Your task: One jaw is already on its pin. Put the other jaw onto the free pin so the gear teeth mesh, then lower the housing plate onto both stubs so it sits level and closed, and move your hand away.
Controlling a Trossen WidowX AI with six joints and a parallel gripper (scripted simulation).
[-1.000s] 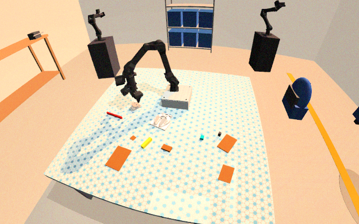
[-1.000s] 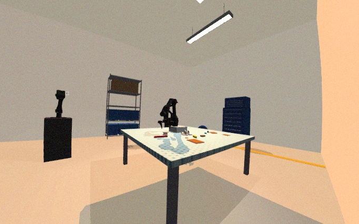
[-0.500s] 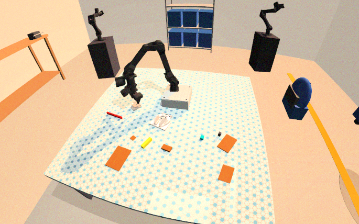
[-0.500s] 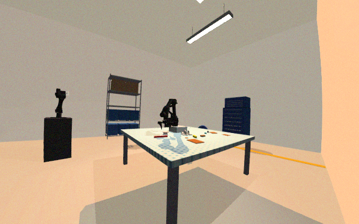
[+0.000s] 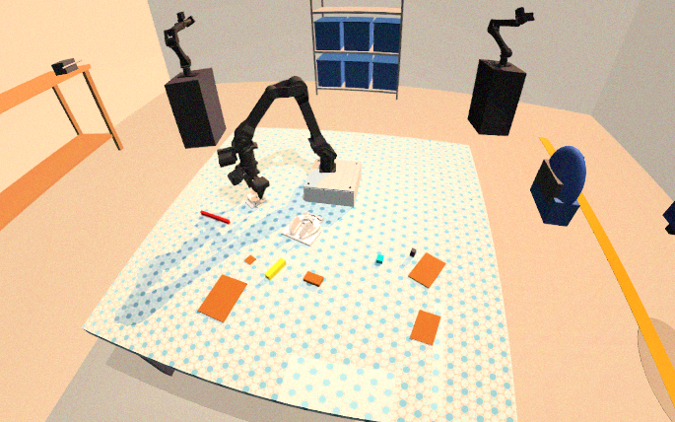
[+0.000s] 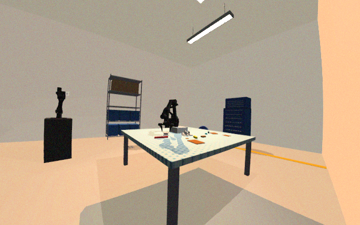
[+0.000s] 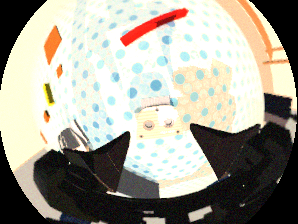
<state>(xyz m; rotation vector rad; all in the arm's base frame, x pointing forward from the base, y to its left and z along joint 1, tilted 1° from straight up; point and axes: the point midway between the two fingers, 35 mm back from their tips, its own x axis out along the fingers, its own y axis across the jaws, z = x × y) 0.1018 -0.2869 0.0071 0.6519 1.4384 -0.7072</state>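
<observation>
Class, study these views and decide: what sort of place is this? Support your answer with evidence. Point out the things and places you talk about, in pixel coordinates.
Probably a robotics lab or workshop: a black arm (image 5: 293, 88) (image 6: 172, 104) is mounted at a dotted table (image 5: 381, 315) (image 6: 147, 139), more arms stand on dark pedestals, and a shelf rack (image 5: 355, 52) (image 6: 124, 93) holds blue bins.
</observation>
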